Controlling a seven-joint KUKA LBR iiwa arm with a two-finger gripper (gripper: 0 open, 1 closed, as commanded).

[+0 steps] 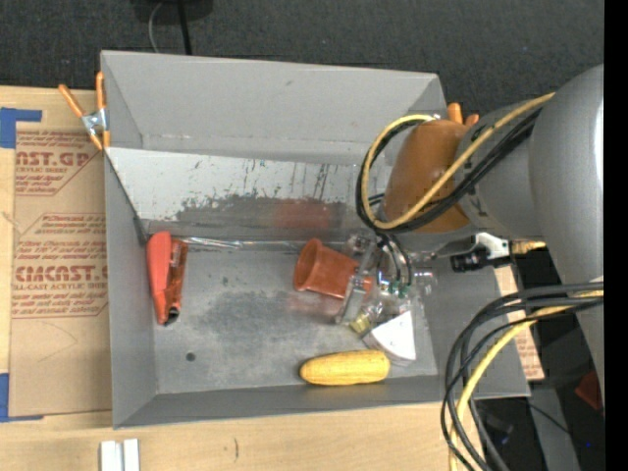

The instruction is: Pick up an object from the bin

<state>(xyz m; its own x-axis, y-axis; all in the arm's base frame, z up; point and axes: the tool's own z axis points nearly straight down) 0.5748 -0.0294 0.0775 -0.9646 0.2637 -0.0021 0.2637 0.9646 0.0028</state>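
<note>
My gripper (376,281) is low in the right half of the bin, under the orange wrist cover. A reddish-brown plastic cup (322,269) lies on its side right against the gripper's left side. Just below the gripper lies a white triangular piece (397,339), with a small brass-coloured part (360,323) at its upper left. A yellow corn cob (343,368) lies along the front wall, below the gripper.
An orange-red hand tool (163,277) lies lengthwise against the left wall. The bin's floor between that tool and the cup is bare grey metal. The arm and its yellow and black cables cover the bin's right rim.
</note>
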